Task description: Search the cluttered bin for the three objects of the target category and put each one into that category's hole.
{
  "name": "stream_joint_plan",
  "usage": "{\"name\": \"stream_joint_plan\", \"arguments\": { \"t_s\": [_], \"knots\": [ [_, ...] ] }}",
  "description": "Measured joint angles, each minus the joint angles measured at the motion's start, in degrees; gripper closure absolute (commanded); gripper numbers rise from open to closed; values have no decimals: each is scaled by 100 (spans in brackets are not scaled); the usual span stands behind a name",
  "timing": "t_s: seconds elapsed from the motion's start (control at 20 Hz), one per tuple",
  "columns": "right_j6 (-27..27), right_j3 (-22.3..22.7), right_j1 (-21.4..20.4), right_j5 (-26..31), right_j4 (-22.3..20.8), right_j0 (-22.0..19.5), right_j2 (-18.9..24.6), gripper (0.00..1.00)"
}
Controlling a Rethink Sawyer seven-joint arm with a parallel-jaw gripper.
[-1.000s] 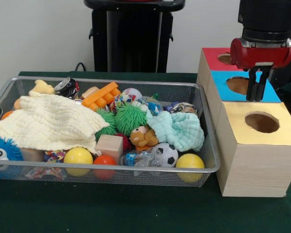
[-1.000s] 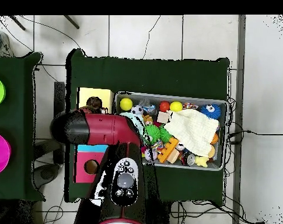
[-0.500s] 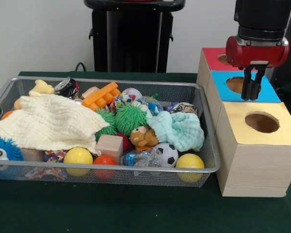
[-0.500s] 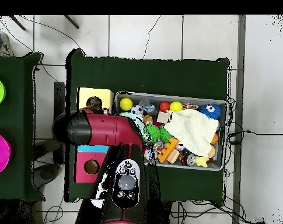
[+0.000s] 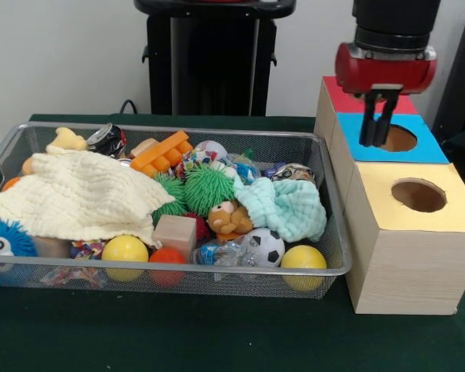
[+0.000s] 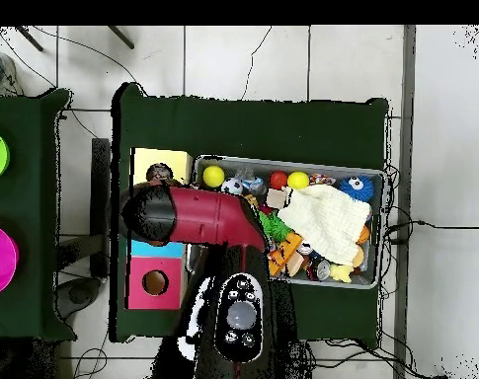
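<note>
- Front view: the cluttered bin (image 5: 325, 167) is sitting on the green table (image 5: 217, 333), just beside the yellow-topped box (image 5: 407, 232), and it is full of toys.
- A bit of floral cloth (image 5: 195, 160) is peeking out near the far wall of the bin, beside the orange block (image 5: 161, 150). I cannot tell for sure if it is one of the three objects.
- The hole (image 5: 418, 195) is lying open in the top of the yellow-topped box, in the middle.
- The gripper (image 5: 377, 124) is hanging above the blue-topped box (image 5: 387, 139), just behind the yellow-topped box. Its two dark fingers (image 5: 369, 124) are pointing down close together with nothing between them.
- The pale-yellow cloth (image 5: 77, 198) is covering the end of the bin far from the yellow-topped box.
- The mint-green cloth (image 5: 287, 208) is lying at the end of the bin near the yellow-topped box, next to a soccer ball (image 5: 265, 246) and a yellow ball (image 5: 304, 259).
- The red-topped box (image 5: 337, 93) is standing farthest back from the yellow-topped box.
- In the overhead view, the red arm (image 6: 199, 217) is reaching over the boxes.
</note>
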Motion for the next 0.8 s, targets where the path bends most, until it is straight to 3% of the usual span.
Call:
{"name": "stream_joint_plan", "arguments": {
  "t_s": [0.3,0.8],
  "knots": [
    [0,-106,-127,530,-256,-417,-11,100],
    [0,-450,-123,626,-908,-1123,25,100]
  ]
}}
